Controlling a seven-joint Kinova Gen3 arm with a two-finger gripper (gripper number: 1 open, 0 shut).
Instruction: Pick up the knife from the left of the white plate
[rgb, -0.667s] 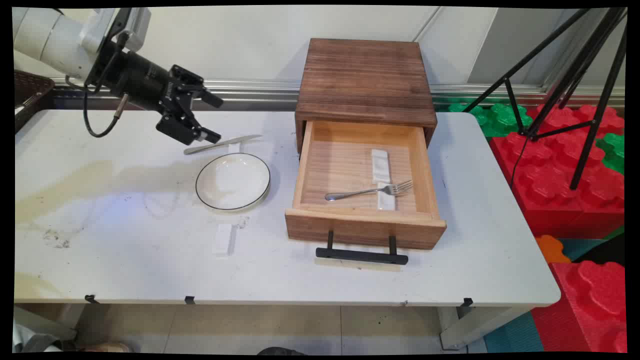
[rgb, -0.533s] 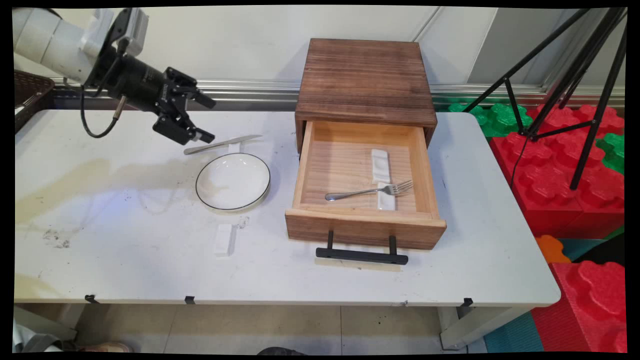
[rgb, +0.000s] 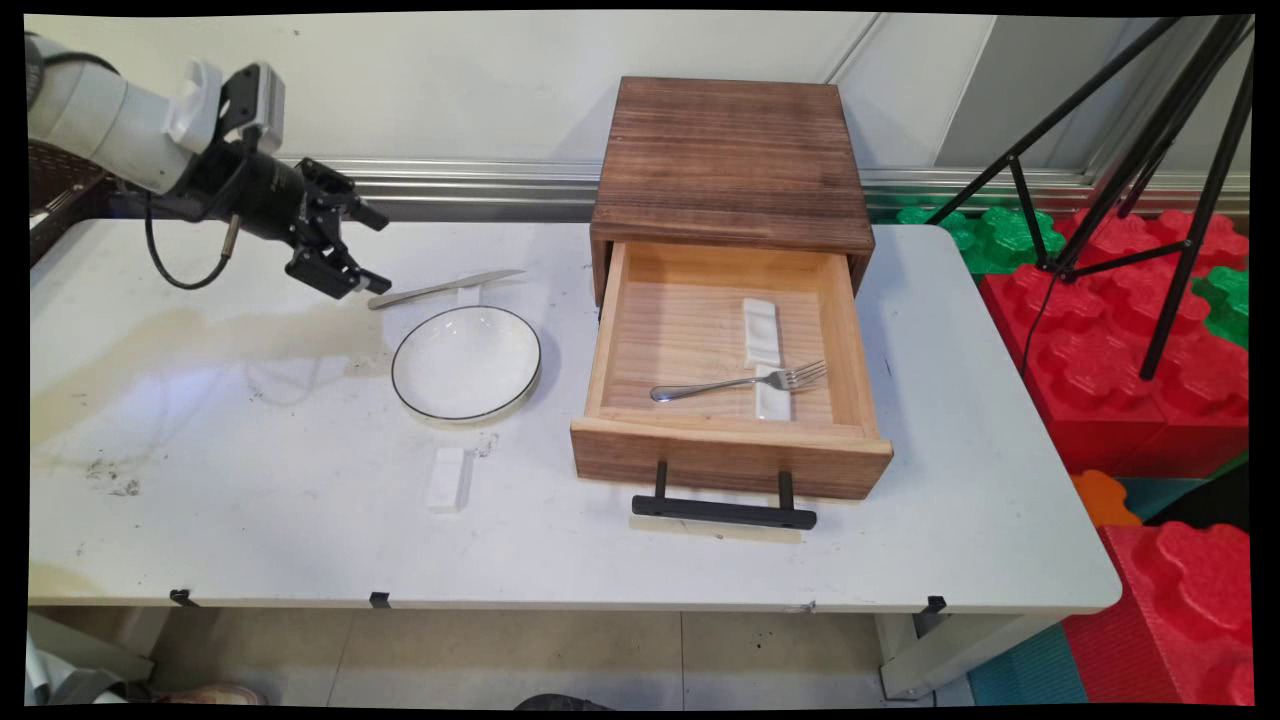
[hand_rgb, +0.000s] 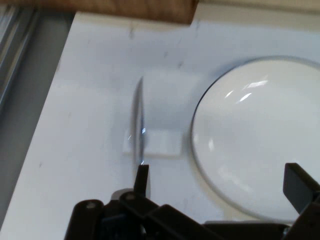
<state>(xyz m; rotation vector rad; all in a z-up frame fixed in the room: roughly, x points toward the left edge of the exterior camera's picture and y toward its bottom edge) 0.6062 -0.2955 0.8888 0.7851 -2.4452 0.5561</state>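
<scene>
Gripper (rgb: 362, 252), fingers spread apart and holding nothing, hangs above the far left of the white table (rgb: 250, 540), just left of the handle end of a table knife (rgb: 443, 288).

The knife lies flat with its long axis running left to right, handle to the left and blade tip toward the right, pointing at the wooden drawer box (rgb: 730, 165). Its blade end rests across a small white cutlery rest (rgb: 468, 294). In the hand view the knife (hand_rgb: 138, 127) runs away from the fingers, over the rest (hand_rgb: 156, 142).

Just near of the knife sits a white, dark-rimmed bowl (rgb: 466, 362), apart from it. Another white rest (rgb: 448, 480) lies nearer still.

The drawer (rgb: 728, 400) stands pulled out toward the near edge; inside, a fork (rgb: 740, 382) lies with tines to the right across a rest.

Open tabletop spreads left and near of the bowl. No readable lettering appears on these things.
</scene>
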